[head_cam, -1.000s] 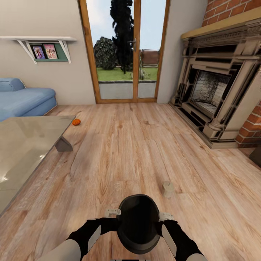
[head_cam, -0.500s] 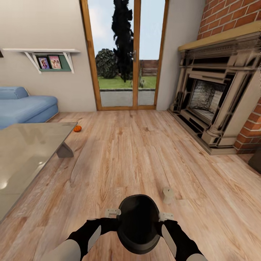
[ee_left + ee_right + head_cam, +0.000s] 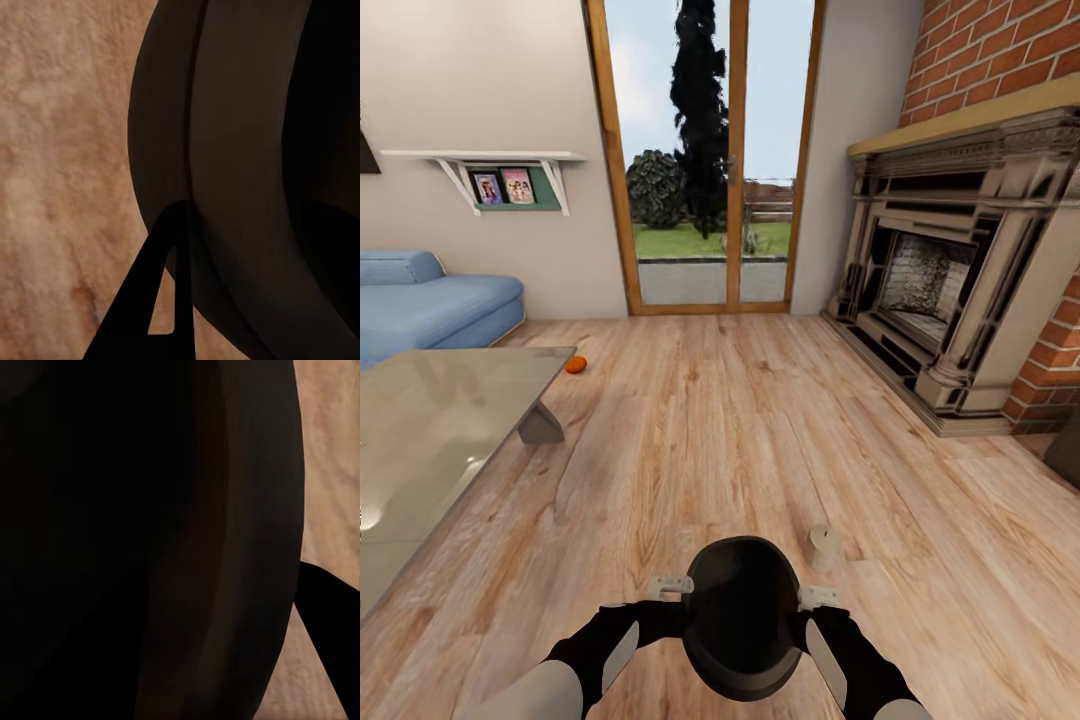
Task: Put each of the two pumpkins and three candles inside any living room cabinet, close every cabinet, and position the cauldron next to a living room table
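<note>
Jaws of both arms sit pressed against opposite sides of the squat matte-black round cauldron (image 3: pixel 741 617), left gripper (image 3: pixel 671 584) at its 9 o'clock, right gripper (image 3: pixel 818 597) at its 3 o'clock; whether each pair is spread or closed cannot be told, the pot body hides the tips. Left wrist view has one dark finger (image 3: pixel 154 300) lying along the pot's curved wall (image 3: pixel 225 172), wood floor behind. Cauldron is at 6 o'clock in the head view, carried between the two arms above the light plank floor (image 3: pixel 740 430), mouth facing up. Short beige-grey pillar candle (image 3: pixel 823 546) stands on the floor just beside the pot at about 1 o'clock. Small orange ribbed pumpkin (image 3: pixel 575 365) lies on the floor at 11 o'clock, near the far corner of the glossy grey glass-topped desk (image 3: pixel 430 420) at 9 o'clock. Blue sofa (image 3: pixel 430 305) at 10 o'clock, beige stone fireplace (image 3: pixel 960 270) at 2 o'clock, glass doors (image 3: pixel 705 160) at 12. Handling guess: pot looks rigid, bulky, probably heavy, smooth round belly likely slippery under a squeeze hold, so even pressure from both sides at the widest part or a rim grip seems safest; slip is the risk.
</note>
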